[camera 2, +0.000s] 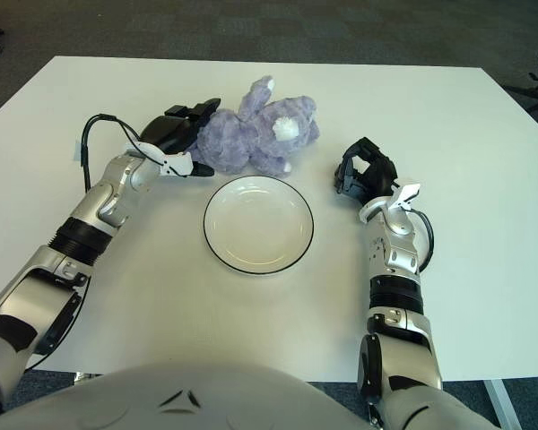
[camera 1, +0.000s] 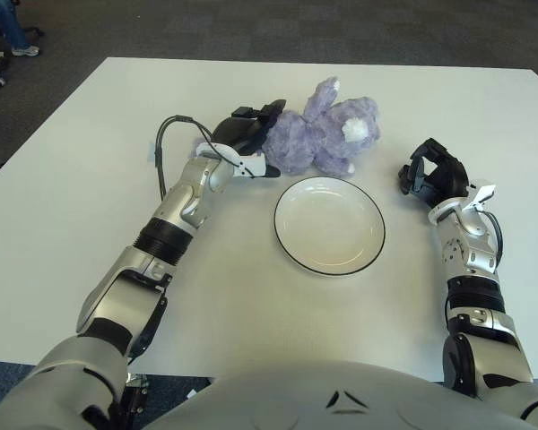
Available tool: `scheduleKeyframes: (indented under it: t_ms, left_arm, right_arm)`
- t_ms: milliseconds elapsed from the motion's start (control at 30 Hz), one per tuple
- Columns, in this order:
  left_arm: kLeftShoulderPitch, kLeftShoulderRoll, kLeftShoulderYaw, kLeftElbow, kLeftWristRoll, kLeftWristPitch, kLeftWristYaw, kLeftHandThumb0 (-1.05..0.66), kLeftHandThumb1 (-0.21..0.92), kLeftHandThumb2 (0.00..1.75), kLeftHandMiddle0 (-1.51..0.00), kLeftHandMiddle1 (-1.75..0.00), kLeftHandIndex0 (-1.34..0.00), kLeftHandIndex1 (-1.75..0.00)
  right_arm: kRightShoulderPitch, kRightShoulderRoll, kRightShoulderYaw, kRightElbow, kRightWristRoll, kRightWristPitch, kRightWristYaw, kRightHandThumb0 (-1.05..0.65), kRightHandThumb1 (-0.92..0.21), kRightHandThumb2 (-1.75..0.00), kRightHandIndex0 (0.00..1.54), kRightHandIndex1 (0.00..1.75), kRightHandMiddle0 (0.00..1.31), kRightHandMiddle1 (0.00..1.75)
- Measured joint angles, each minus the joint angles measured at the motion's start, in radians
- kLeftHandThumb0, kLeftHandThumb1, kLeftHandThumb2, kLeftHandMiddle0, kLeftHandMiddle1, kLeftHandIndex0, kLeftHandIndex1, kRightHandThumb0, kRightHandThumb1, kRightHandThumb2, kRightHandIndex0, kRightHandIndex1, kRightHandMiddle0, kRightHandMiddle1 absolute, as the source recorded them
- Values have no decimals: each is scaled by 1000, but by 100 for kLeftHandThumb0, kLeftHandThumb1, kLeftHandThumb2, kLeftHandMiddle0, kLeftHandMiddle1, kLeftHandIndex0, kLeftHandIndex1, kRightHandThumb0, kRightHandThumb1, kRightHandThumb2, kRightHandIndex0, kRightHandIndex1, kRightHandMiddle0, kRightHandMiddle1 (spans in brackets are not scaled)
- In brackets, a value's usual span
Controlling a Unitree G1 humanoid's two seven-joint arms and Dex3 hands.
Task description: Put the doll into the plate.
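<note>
Currently my left hand presses its fingers against the purple doll, seemingly not yet clasping it; the doll lies just behind the plate. My right hand, curled, shows right of the plate.

doll behind plate | both on table

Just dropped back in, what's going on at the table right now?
The left hand is at the left side of the purple doll, fingers reaching onto it, though a firm grasp is not evident. The doll lies on the white table just beyond the plate, which holds nothing yet. The right hand shows to the right of the plate, fingers curled and holding nothing.
</note>
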Motion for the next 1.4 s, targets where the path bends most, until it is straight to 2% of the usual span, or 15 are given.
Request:
scheduleKeyframes:
  t_ms: [100, 167, 267, 467, 800, 967, 1400]
  left_arm:
    - [-11, -1, -1, -3, 0, 0, -5, -83, 69, 39, -4, -84, 0, -23]
    - [-17, -4, -3, -4, -2, 0, -7, -81, 66, 42, -6, -70, 0, -19]
    - [-22, -10, -4, -9, -13, 0, -10, -79, 63, 47, -8, -59, 0, -15]
    - [-26, -21, -18, -13, -25, -2, -18, -77, 61, 52, -9, -52, 0, -16]
    - [-31, -39, -21, -11, -42, -4, -21, -75, 58, 54, -9, -64, 0, -23]
    - [-47, -53, -30, 15, -38, -14, 2, -75, 58, 56, -5, -91, 0, -31]
    - [-84, -82, -59, 109, -33, -54, 70, -77, 58, 55, -1, -112, 0, -38]
  right_arm:
    - [1, 0, 0, -3, 0, 4, -1, -48, -34, -129, 121, 175, 60, 175]
    - [1, 0, 0, -4, 0, 6, -1, -48, -34, -129, 121, 175, 60, 175]
    - [3, 2, 0, -8, 0, 7, -2, -48, -34, -129, 121, 175, 60, 175]
    - [6, 3, 0, -14, 0, 10, -4, -48, -34, -129, 121, 175, 60, 175]
    - [10, 5, 0, -26, 0, 22, -6, -48, -34, -129, 120, 175, 60, 175]
    - [13, 5, 0, -30, 0, 22, -6, -48, -34, -128, 120, 175, 60, 175]
    - [23, 12, 0, -47, 0, 24, -6, -47, -35, -128, 120, 175, 59, 175]
